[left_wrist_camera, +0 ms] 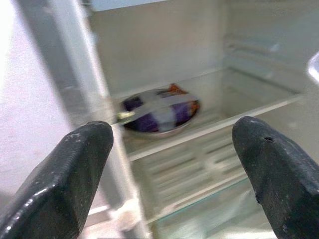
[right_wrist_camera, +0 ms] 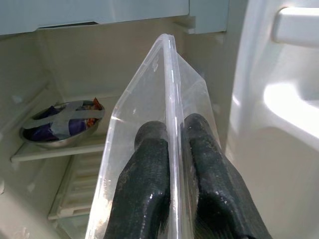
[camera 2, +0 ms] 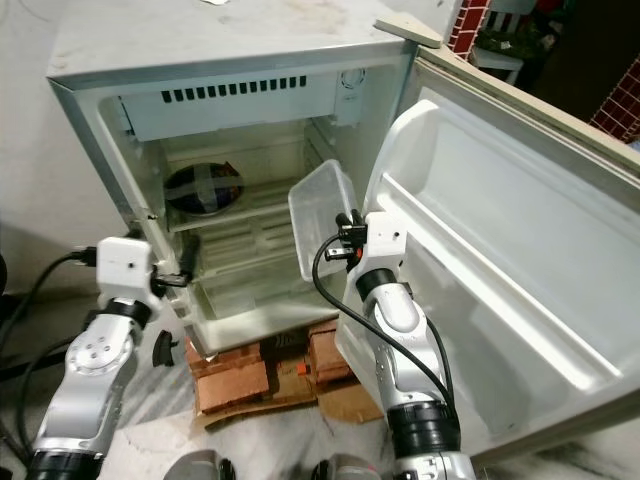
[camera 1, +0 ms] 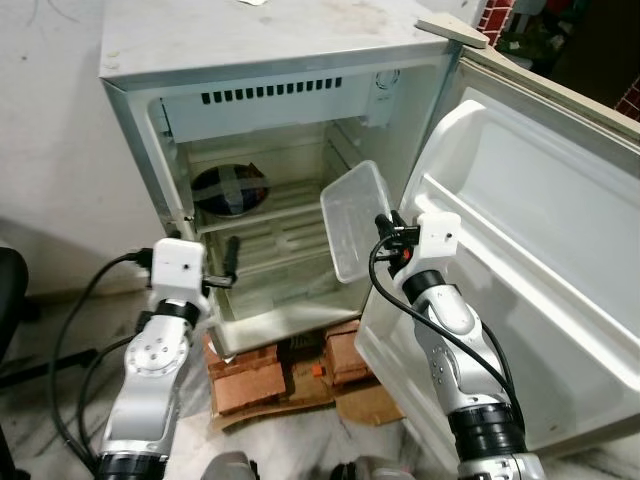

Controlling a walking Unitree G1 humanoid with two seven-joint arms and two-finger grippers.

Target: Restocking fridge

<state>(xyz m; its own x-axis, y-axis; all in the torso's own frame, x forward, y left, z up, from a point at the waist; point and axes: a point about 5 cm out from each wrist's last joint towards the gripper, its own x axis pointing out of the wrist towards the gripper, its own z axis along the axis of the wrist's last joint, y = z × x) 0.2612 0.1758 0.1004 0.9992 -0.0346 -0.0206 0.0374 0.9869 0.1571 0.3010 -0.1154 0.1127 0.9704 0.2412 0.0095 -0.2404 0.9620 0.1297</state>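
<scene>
We see a small fridge (camera 1: 280,70) standing open on bricks (camera 1: 245,380), its door (camera 1: 540,250) swung wide to the right. Our right gripper (right_wrist_camera: 172,164) is raised in front of the open cabinet, just left of the door's inner edge, and its 2 black fingers (right_wrist_camera: 144,169) are clamped on the wall of a clear plastic container (camera 1: 356,218), 1 finger on each side of the thin wall. The container is held up on edge, tilted, at the right side of the opening and level with the upper shelf (camera 1: 290,205); it appears empty, and we cannot tell whether it touches the fridge. On the far left of that shelf sits a round metal bowl (camera 1: 230,188) with purple contents, crossed by 2 pale strips of tape. Our left gripper (left_wrist_camera: 172,164) is held at the left edge of the opening, close to the cabinet's left wall (camera 1: 135,140), with its 2 fingers (left_wrist_camera: 65,174) spread wide apart and nothing between them; through the gap the bowl shows farther back on the shelf. A black cable (camera 1: 80,300) trails from our left arm toward the floor.
</scene>
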